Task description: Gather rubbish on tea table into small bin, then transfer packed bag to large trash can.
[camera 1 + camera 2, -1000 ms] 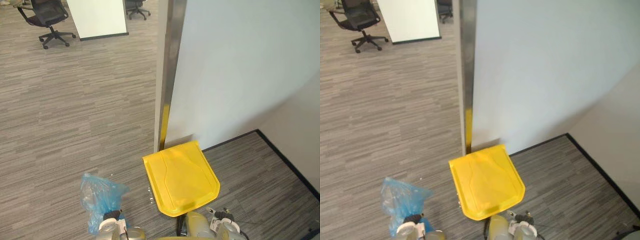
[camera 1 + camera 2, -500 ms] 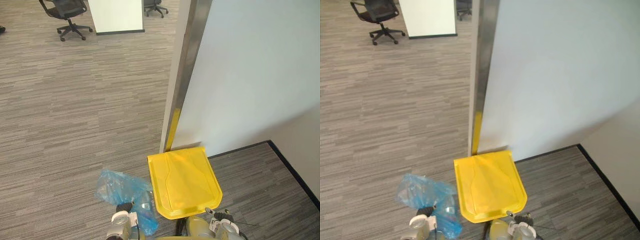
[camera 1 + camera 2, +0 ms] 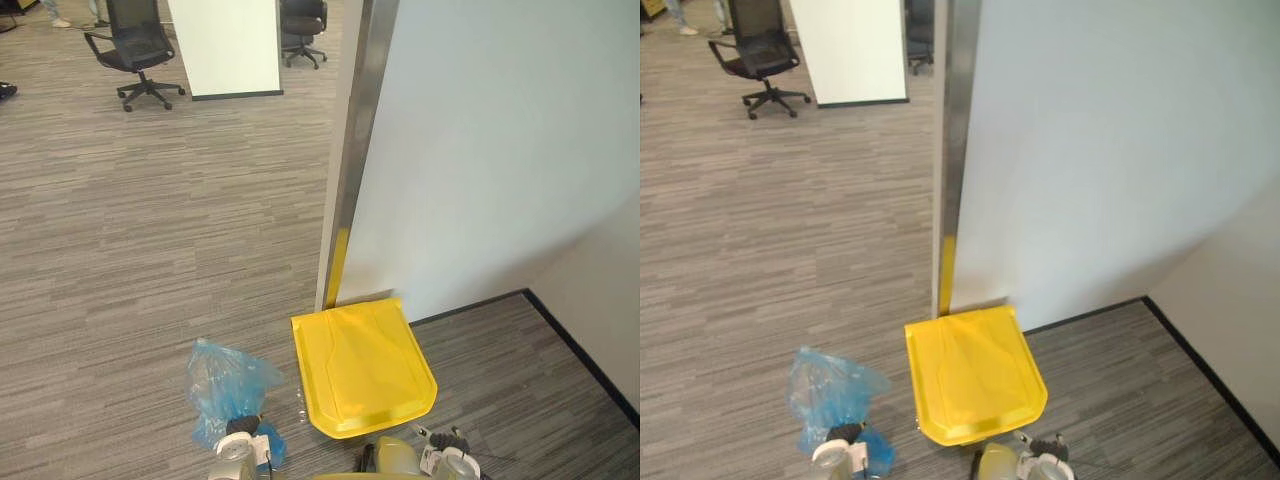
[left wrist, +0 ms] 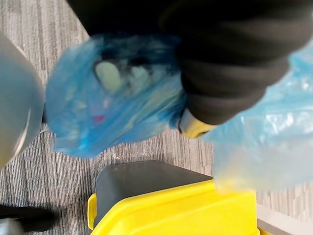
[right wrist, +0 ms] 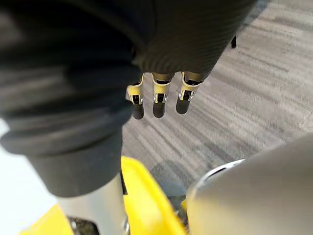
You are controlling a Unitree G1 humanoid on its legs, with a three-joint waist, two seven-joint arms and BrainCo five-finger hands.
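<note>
Left hand (image 3: 236, 450), at the near edge of the scene: fingers mostly covered by plastic, but what shows in the left wrist view is curled into the gathered neck of the blue bag (image 3: 222, 385). The hand is therefore read as clenched on the bag. The bag's bulk, with pale scraps of rubbish visible through the film, sits just beyond the hand and clear of the carpet (image 3: 150, 250).

Right hand (image 5: 157, 95): fingers straight and relaxed, pointing at the floor and grasping nothing. It sits just near of the front lip of the yellow lid (image 3: 362, 370).

Key relation: the bag lies immediately left of the lid, beside it rather than above it. The lid is flat and closed over the grey can body (image 4: 132, 178). Its long axis runs near to far, with the far edge against the foot of the white wall (image 3: 480, 150) and the metal post (image 3: 352, 150), and the rounded lip facing the robot.

Inference: the free right hand is nearer the lip, so raising the lid probably falls to it. The bag would then need to travel right, over the opening. The risk is loose film catching on the lid's left edge.
</note>
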